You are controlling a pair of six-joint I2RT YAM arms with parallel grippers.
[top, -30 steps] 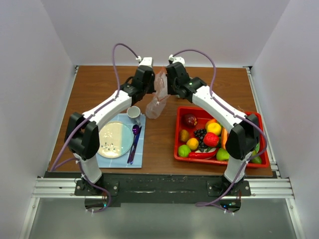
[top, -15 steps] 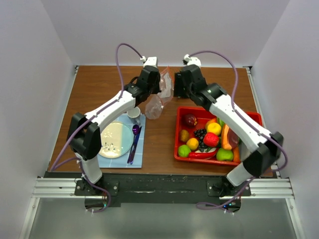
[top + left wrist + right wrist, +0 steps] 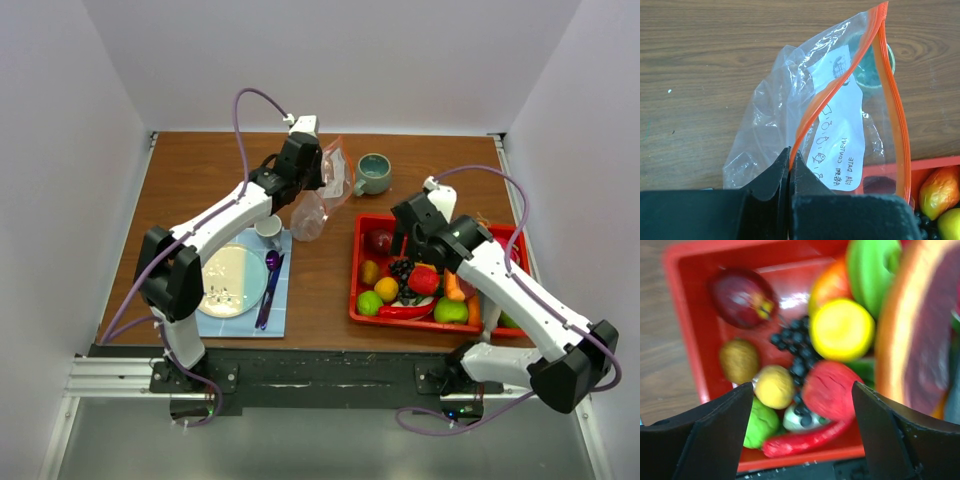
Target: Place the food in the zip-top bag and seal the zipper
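The clear zip-top bag (image 3: 318,195) hangs above the table centre, its mouth open. My left gripper (image 3: 322,178) is shut on its orange-red zipper strip (image 3: 840,82); the bag (image 3: 790,115) droops below the pinch in the left wrist view. My right gripper (image 3: 408,248) is open and empty, hovering over the red tray (image 3: 358,290) of food. The right wrist view shows dark grapes (image 3: 795,352), a yellow fruit (image 3: 841,330), a red fruit (image 3: 829,390), a red chili (image 3: 800,442), a green fruit (image 3: 760,422) and a dark red fruit (image 3: 742,292) between its fingers.
A teal mug (image 3: 373,173) stands at the back centre. A small white cup (image 3: 268,228), a plate (image 3: 232,280) and a purple spoon (image 3: 270,285) lie on a blue mat (image 3: 280,312) at front left.
My right gripper has left the bag's mouth and swung right and toward the front, over the tray. The mug behind is uncovered. My left gripper still holds the bag.
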